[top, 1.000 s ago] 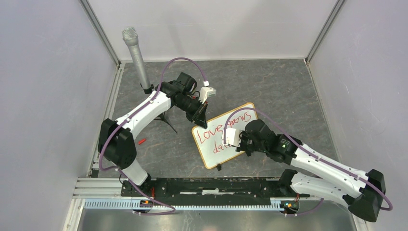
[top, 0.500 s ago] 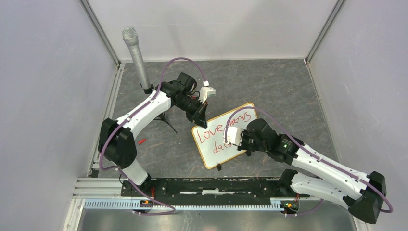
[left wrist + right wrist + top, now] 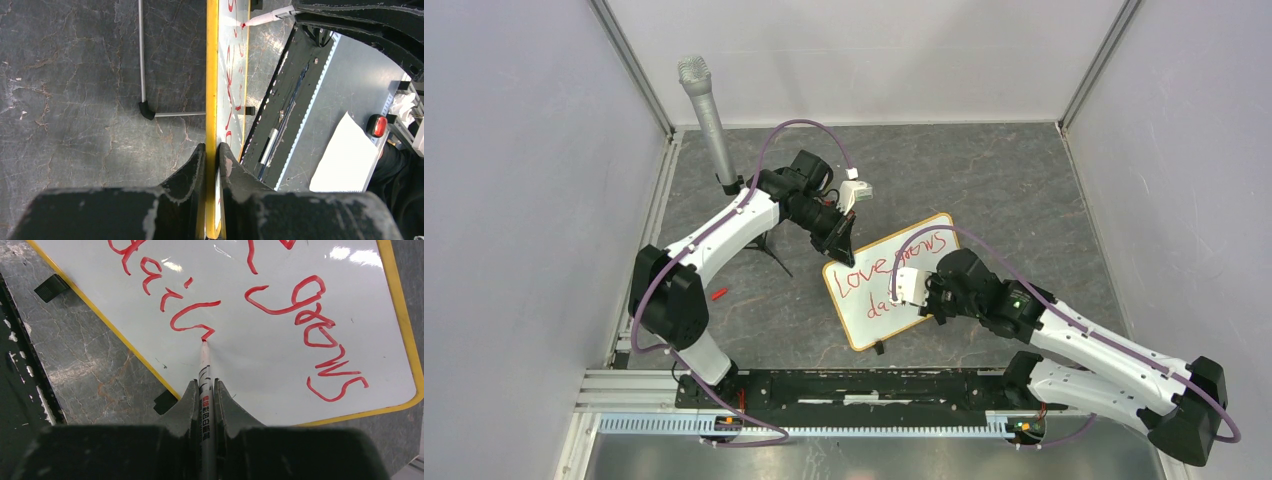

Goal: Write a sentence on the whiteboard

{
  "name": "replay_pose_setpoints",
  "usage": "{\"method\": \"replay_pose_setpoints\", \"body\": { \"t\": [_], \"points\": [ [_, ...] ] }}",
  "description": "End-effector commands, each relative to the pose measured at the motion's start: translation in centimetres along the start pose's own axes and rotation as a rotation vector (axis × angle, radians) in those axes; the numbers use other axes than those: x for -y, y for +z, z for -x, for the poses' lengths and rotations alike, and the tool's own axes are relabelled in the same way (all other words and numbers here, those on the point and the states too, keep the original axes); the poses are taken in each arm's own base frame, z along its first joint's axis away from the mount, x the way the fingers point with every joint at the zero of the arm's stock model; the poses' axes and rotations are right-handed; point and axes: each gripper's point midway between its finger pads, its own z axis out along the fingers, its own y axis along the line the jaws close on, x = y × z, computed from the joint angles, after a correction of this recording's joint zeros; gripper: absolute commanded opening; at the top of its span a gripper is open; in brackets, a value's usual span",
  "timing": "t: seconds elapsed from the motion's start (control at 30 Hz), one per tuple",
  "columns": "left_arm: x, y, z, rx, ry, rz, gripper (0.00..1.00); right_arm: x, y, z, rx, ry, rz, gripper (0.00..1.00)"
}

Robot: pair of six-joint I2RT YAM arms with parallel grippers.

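**A:** Right gripper (image 3: pixel 204 386) first: its jaws are pinched tight on a white marker (image 3: pixel 204 365), with the barrel running straight out between the fingers.

**B:** And the red tip is pressed to the board, right at the end of the last stroke of the second line.

**A:** The sentence (image 3: pixel 300 310) reads "Love grows" across the top line. Below it I make out "dai" plus one more looping stroke, all in red cursive.

**B:** The whiteboard (image 3: pixel 864 322) sits mid-table, turned at an angle, between the two arms. Two black clip feet (image 3: pixel 51 287) show along its near edge, against the grey stone-look table (image 3: pixel 984 170).

**A:** Now the left gripper (image 3: pixel 212 150). It is clamped on the board's frame, one finger on each face, at the far-left corner.

**B:** From that wrist the board runs away edge-on, with the yellowish rim dead centre and the marker tip touching at the far end.

**A:** Is the board flat or propped up?

**B:** I can't tell from these views.

**A:** Further out, a grey microphone (image 3: pixel 707 115) stands on a stand at the back left, behind the left arm.

**B:** There is also a small red piece (image 3: pixel 718 293) on the table near the left arm's base, well apart from the board.
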Motion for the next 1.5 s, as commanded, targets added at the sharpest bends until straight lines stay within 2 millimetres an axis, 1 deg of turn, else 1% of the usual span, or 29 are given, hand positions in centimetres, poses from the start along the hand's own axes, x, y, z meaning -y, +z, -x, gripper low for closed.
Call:
{"method": "replay_pose_setpoints", "body": {
  "t": [0.0, 0.13, 0.43, 0.53, 0.67, 0.93, 1.13, 1.2, 1.47],
  "points": [
    [0.4, 0.7, -1.1, -0.051, 0.018, -0.03, 0.02, 2.7, -1.1, 0.5, -0.014, 0.007, -0.108, 0.0],
    [0.4, 0.7, -1.1, -0.051, 0.017, -0.03, 0.02, 3.8, -1.4, 1.1, 0.012, 0.036, -0.157, 0.0],
    [0.4, 0.7, -1.1, -0.051, 0.021, -0.028, 0.02, 5.0, -1.7, 1.8, 0.035, 0.056, -0.196, 0.0],
    [0.3, 0.7, -1.0, -0.05, 0.022, -0.027, 0.03, 5.0, -1.7, 1.8, 0.038, 0.058, -0.196, 0.0],
    [0.3, 0.8, -1.2, -0.054, 0.02, -0.031, 0.03, 4.2, -1.3, 1.4, 0.028, 0.045, -0.159, 0.0],
    [0.2, 0.9, -1.3, -0.058, 0.021, -0.031, 0.02, 1.7, -0.2, -0.6, -0.021, 0.018, -0.055, 0.0],
    [0.1, 1.0, -1.4, -0.062, 0.023, -0.031, 0.02, 0.2, 0.3, -2.1, -0.07, 0.001, 0.004, 0.0],
    [0.0, 1.0, -1.4, -0.063, 0.022, -0.031, 0.03, -0.6, 0.5, -2.3, -0.069, -0.008, 0.043, 0.0],
    [-0.1, 1.2, -1.5, -0.062, 0.025, -0.031, 0.02, -1.8, 1.3, -2.6, -0.091, -0.026, 0.119, 0.0]
  ]
}}
